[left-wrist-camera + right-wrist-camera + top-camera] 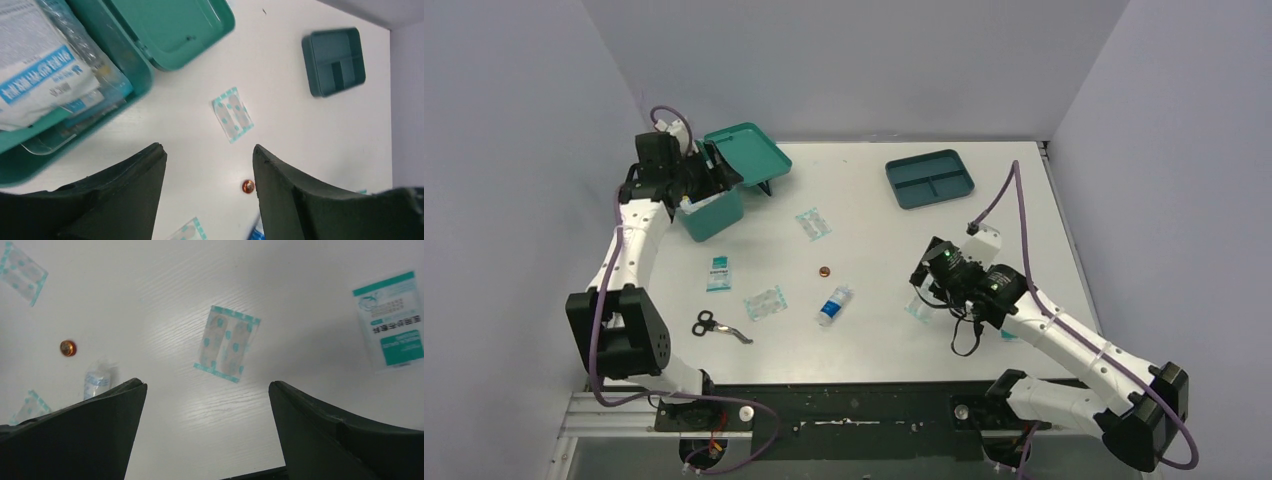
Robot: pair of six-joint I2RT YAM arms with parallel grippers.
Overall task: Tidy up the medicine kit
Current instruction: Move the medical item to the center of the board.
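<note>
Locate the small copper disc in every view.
Top external: copper disc, mid-table.
Left wrist: disc low, right of centre.
Right wrist: disc at far left.
Shared landmark: one bandage packet.

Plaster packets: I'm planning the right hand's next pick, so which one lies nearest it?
The plaster packet directly below the right hand, framed between its open jaws in the right wrist view. The other two lie farther left, past the small bottle.
</note>
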